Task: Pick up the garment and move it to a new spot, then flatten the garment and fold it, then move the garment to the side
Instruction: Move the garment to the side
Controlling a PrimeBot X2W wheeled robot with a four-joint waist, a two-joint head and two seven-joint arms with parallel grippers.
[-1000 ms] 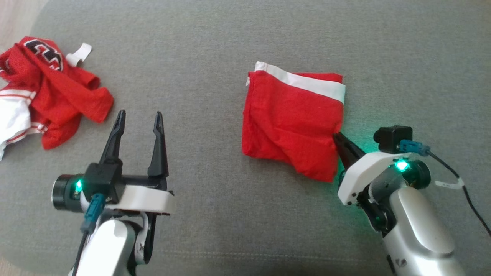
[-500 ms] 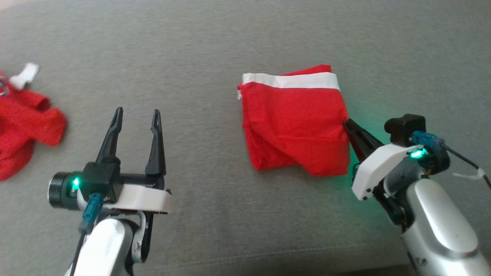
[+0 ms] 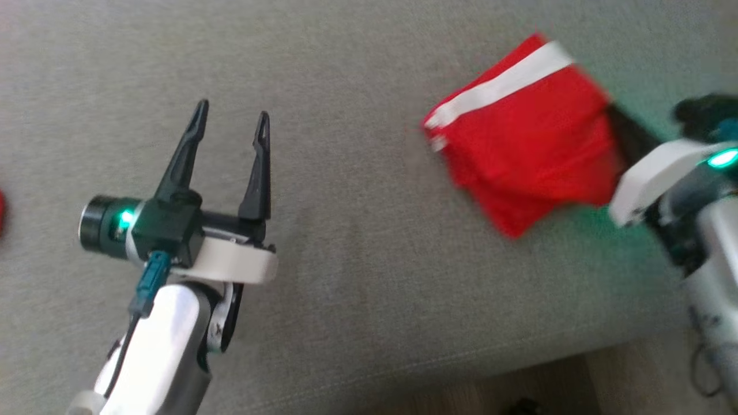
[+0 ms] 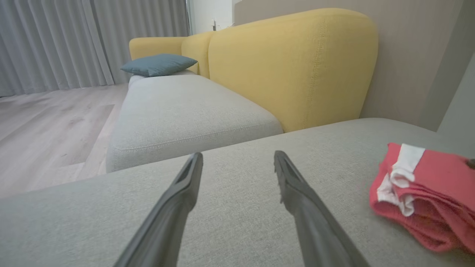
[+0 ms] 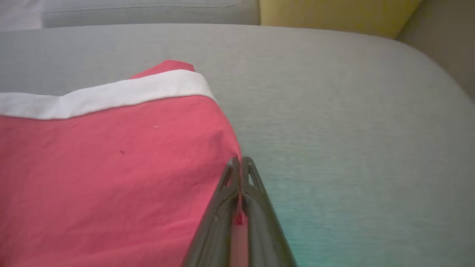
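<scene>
The garment [image 3: 524,153] is a folded red cloth with a white band, lying on the grey cushion [image 3: 357,242] at the upper right of the head view. My right gripper [image 3: 614,115] is shut on its right edge; in the right wrist view the fingertips [image 5: 240,163] pinch red fabric of the garment [image 5: 111,178] between them. My left gripper [image 3: 230,121] hovers open over bare cushion to the left, with nothing between its fingers [image 4: 185,185]. The garment [image 4: 426,193] lies off to the right of them in the left wrist view.
A sliver of another red cloth [image 3: 2,204] sits at the far left edge of the head view. The cushion's front edge [image 3: 461,369] runs along the bottom right, floor beyond. A yellow sofa back [image 4: 293,63], a second grey seat [image 4: 185,111] and a blue pillow [image 4: 157,63] lie beyond.
The head camera has swung right, pushing the red pile off the left edge. My right gripper has dragged the folded garment rightward, turning it so the white band slants.
</scene>
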